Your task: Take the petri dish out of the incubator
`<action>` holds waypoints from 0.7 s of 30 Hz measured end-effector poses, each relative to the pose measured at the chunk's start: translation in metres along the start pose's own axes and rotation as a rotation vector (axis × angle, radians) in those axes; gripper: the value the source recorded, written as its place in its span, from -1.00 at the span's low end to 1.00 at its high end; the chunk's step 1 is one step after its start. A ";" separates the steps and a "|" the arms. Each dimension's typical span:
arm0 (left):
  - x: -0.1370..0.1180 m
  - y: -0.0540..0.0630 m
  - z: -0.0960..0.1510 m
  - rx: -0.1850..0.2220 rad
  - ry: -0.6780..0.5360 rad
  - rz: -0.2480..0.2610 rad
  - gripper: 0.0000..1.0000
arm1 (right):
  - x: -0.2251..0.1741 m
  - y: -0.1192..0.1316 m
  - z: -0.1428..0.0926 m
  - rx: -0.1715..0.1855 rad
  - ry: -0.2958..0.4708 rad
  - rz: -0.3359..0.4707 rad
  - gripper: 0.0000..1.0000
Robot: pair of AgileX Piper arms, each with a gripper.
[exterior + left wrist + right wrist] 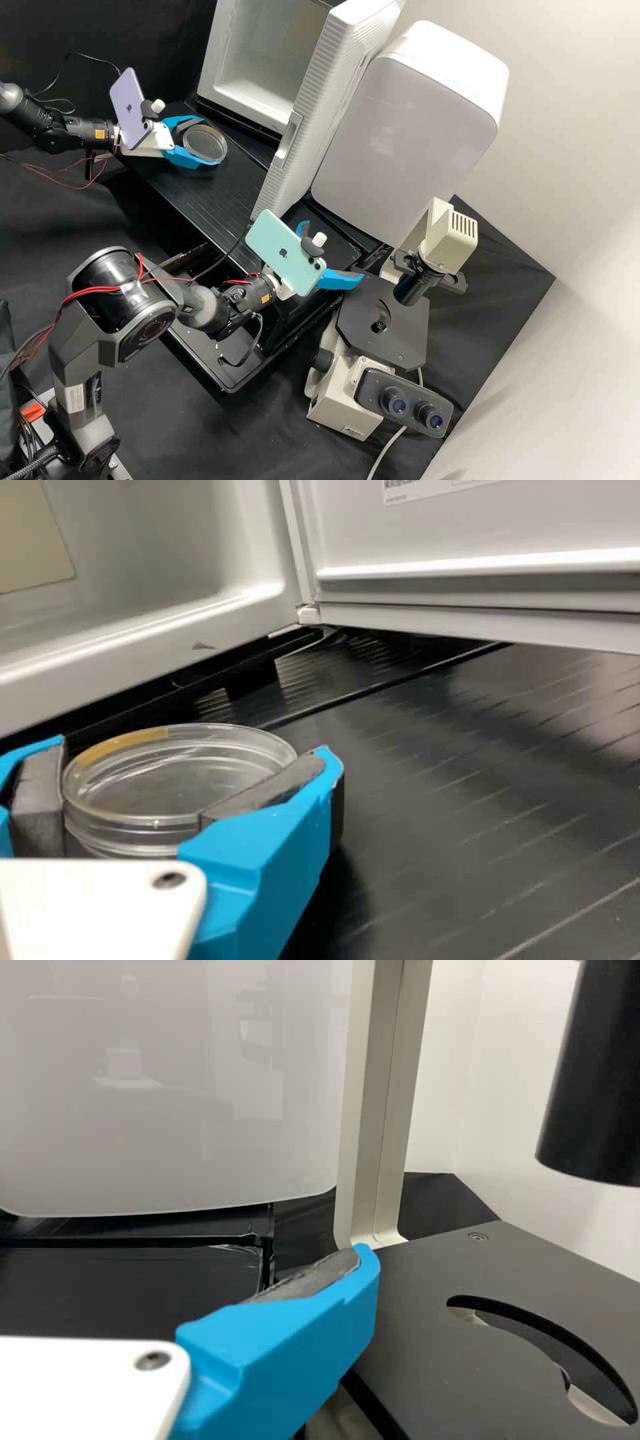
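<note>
Black table [217, 193], high view. Left arm lay level, entering from 9 o'clock. Left tool [202, 142] was closed on the one petri dish [208, 140], pads on its rim, just outside the one open incubator [267, 60] at 12 o'clock. Right tool [332, 253] was spread, holding nothing, just left of the one microscope [380, 347] at 5 o'clock, close beside the incubator door [320, 100].

You're in a laboratory: a white incubator [223, 60] stands open on the black bench [213, 200], a microscope [383, 373] just beside it.
</note>
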 end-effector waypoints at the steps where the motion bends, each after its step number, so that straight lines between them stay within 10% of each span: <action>1: 0.000 0.000 0.000 -0.004 -0.003 -0.001 -1.00 | 0.000 0.000 0.000 0.000 0.000 0.000 1.00; 21: -0.005 -0.015 0.008 -0.048 -0.030 -0.019 -1.00 | 0.000 0.000 0.000 0.000 0.000 0.000 1.00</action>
